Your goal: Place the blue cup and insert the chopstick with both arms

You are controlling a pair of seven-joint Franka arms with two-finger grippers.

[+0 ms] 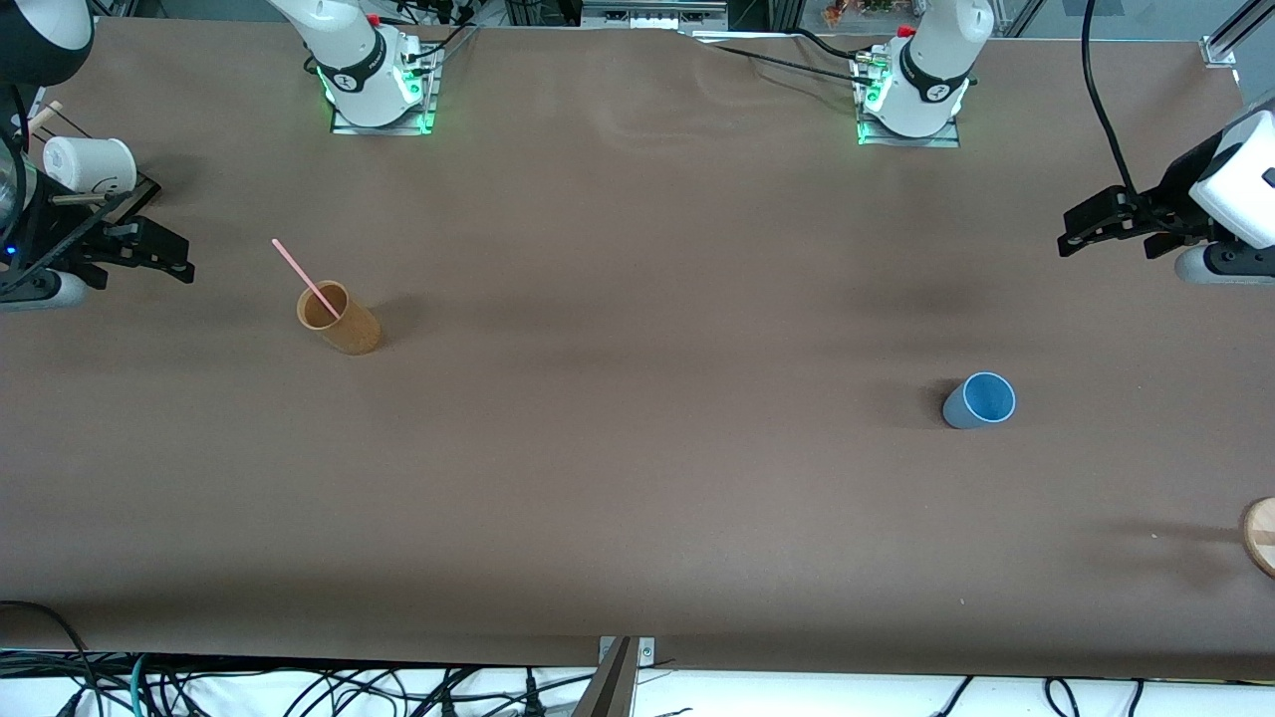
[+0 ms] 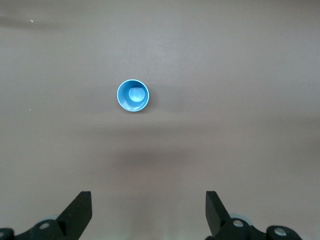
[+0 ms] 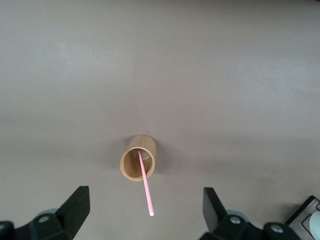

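Observation:
The blue cup [image 1: 981, 400] [image 2: 133, 96] stands upright and empty on the brown table, toward the left arm's end. My left gripper [image 1: 1111, 234] [image 2: 149, 197] hangs open in the air near that end of the table, apart from the cup. The pale-pink chopstick [image 1: 304, 277] [image 3: 144, 180] leans inside a tan-brown cup [image 1: 339, 319] [image 3: 138, 164] toward the right arm's end. Near it in the air hangs my right gripper [image 1: 164, 239] [image 3: 146, 192], open, with nothing between its fingers.
A white paper cup [image 1: 90, 164] sits at the table edge by the right arm's end. A round wooden piece [image 1: 1260, 536] shows at the left arm's end, nearer the front camera. Cables hang below the table's front edge.

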